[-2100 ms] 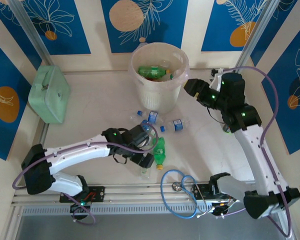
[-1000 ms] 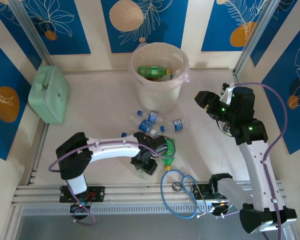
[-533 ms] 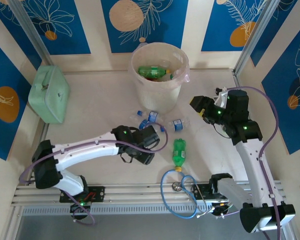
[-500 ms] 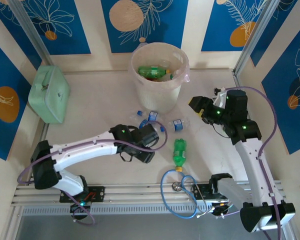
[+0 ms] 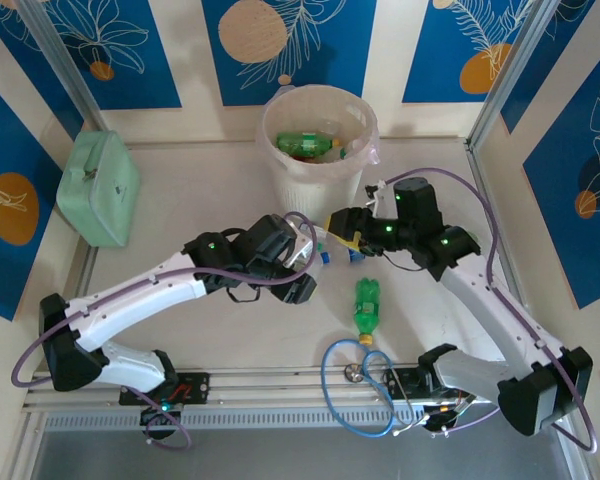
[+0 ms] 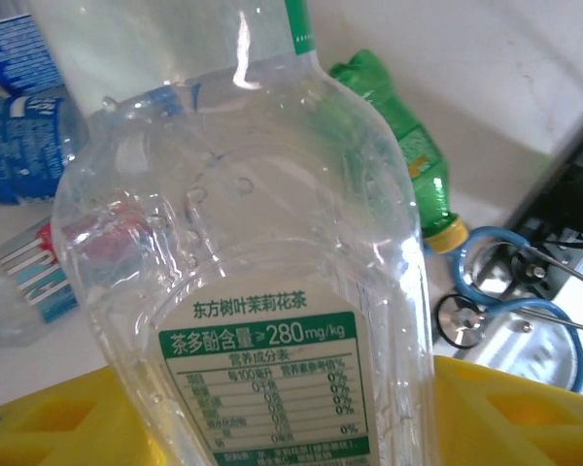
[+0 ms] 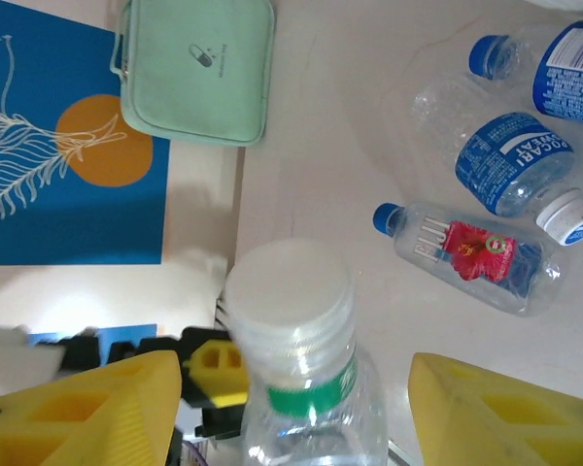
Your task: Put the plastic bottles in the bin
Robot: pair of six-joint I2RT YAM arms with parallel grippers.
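Observation:
A clear plastic bottle (image 6: 243, 223) with a green-and-white label sits between the yellow fingers of my left gripper (image 6: 282, 413), which is shut on it. In the top view my left gripper (image 5: 302, 266) holds this bottle (image 5: 315, 244) above the table in front of the bin (image 5: 272, 150). My right gripper (image 5: 342, 222) meets it from the right. Its white cap (image 7: 288, 291) lies between the fingers of my right gripper (image 7: 301, 403), which is open with gaps on both sides. A green bottle (image 5: 366, 305) lies on the table. Bottles (image 5: 305, 142) lie inside the bin.
Blue-labelled clear bottles (image 7: 513, 160) and one with a red flower label (image 7: 476, 254) lie on the table below the grippers. A mint-green case (image 5: 98, 188) sits at the far left. A blue stethoscope lies at the near edge by the green bottle.
My left gripper has risen toward the bin with the clear bottle. My right arm has swung left and brought its open fingers around the bottle's cap. The green bottle has shifted slightly right.

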